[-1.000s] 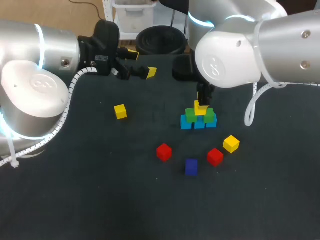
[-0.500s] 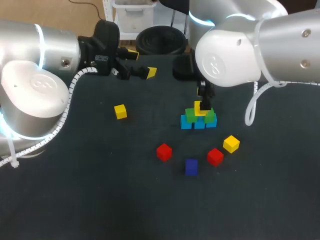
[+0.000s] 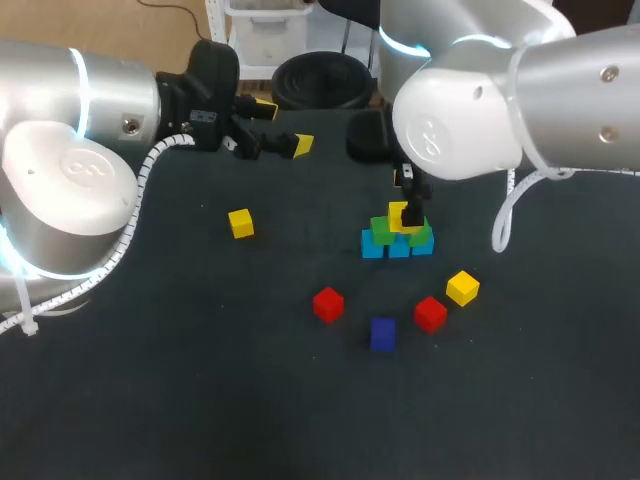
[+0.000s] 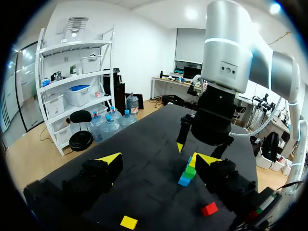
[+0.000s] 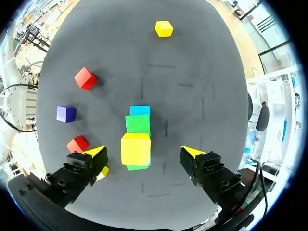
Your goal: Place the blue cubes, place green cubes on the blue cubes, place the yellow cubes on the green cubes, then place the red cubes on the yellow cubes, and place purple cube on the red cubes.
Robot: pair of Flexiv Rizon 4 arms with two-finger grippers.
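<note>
A row of blue cubes [image 3: 398, 248] carries green cubes [image 3: 382, 229], and one yellow cube [image 3: 399, 214] rests on top. My right gripper [image 3: 409, 203] hangs just above this stack. In the right wrist view that gripper [image 5: 144, 153] is open, and the yellow cube [image 5: 135, 149] lies between its fingers without touching them, over a green cube [image 5: 137, 123] and a blue cube [image 5: 140, 110]. My left gripper [image 3: 285, 125] is open and empty at the back left; in its own view it [image 4: 159, 159] faces the stack [image 4: 187, 173].
Loose on the dark table: a yellow cube [image 3: 240, 223] at the left, another yellow cube [image 3: 462, 288], two red cubes [image 3: 328, 304] [image 3: 430, 314] and a purple cube [image 3: 382, 333] in front of the stack.
My right gripper has opened and let go of the yellow cube, which now rests on the green cubes, and it has shifted slightly at the same height. My left arm has not moved.
</note>
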